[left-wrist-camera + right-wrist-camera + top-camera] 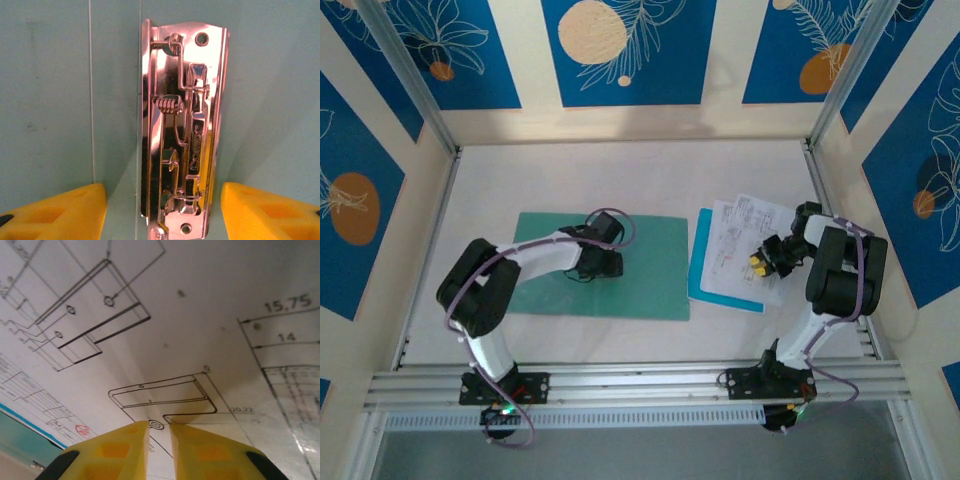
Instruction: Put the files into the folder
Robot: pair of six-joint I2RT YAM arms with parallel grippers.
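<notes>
Files [745,240] lie near the table's [620,170] right edge on a blue sheet [703,275]. The folder [655,265] lies flat at centre, its metal clip [182,135] exposed. Blue leaf-patterned walls [620,50] enclose the table. Left gripper [162,205], elbow bent, points down over the clip, jaws wide apart and empty. Right gripper [160,440] hangs close over the files, jaws nearly together; whether they pinch a sheet cannot be told.

Dimensions "15,75" and "14" printed on a drawing among the files [210,305], stamped lettering on the metal clip [197,145] illegible
</notes>
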